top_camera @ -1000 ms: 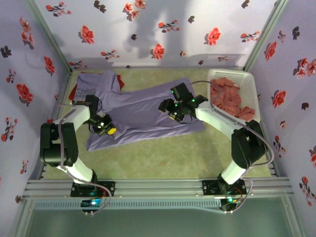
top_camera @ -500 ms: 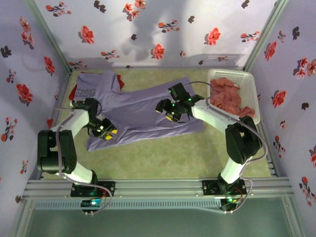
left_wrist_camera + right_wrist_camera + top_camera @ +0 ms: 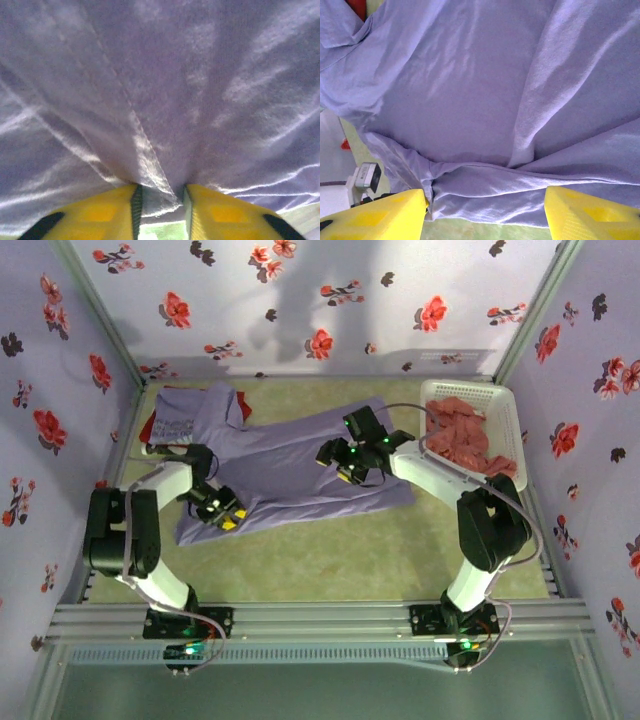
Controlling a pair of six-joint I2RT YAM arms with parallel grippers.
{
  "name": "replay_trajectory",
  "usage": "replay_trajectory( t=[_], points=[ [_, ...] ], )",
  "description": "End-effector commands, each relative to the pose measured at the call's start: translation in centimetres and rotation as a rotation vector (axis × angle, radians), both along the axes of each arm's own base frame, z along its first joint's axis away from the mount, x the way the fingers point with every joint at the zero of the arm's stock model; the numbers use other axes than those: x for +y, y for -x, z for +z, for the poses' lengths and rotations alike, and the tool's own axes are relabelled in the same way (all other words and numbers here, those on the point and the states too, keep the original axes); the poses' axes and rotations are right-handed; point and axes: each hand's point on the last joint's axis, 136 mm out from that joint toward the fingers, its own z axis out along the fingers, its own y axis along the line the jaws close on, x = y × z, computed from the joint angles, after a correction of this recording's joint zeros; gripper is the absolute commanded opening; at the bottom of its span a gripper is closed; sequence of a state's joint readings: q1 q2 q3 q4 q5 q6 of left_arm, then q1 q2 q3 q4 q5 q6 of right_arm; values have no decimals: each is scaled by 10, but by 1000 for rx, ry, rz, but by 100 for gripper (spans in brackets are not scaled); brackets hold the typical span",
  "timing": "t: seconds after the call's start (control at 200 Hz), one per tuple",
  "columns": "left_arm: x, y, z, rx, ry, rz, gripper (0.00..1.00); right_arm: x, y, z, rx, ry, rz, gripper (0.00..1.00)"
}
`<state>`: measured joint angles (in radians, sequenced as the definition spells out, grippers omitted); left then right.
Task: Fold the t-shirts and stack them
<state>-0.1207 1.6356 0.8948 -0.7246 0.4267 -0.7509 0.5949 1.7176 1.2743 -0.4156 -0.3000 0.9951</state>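
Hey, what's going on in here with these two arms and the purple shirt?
Two robot arms are folding t-shirts. A lavender t-shirt lies spread on the green table. The left gripper is closing its jaws on the shirt's near edge, cloth bunched between them. The right gripper hovers over the shirt's middle, jaws open, holding nothing. Red shirts wait in the white basket at the right, and a red shirt lies under the lavender one at the far left.
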Motion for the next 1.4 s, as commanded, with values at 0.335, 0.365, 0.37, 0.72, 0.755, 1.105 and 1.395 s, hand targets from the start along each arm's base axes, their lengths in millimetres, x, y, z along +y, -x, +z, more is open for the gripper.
replay_trajectory(
  t=[0.335,0.365,0.37,0.72,0.755,1.105,1.395],
  points=[
    [3,-31,23,-30,-58,-44,0,-16,9,-10,8,22,-7,66],
    [2,-36,25,-35,-55,-48,0,-16,9,-10,9,19,-9,65],
    [2,-36,25,-34,-55,-50,0,-16,9,-10,10,19,-9,66],
    [3,-117,42,-36,-131,-201,0,-34,9,-15,16,38,-20,66],
    [2,-125,42,-43,-130,-215,0,-35,10,-15,15,42,-19,66],
    [-50,-176,60,-191,-41,-434,49,-32,19,-27,66,50,30,66],
    [-22,-143,104,-265,-135,-350,47,-30,13,-19,50,72,61,66]
  ],
)
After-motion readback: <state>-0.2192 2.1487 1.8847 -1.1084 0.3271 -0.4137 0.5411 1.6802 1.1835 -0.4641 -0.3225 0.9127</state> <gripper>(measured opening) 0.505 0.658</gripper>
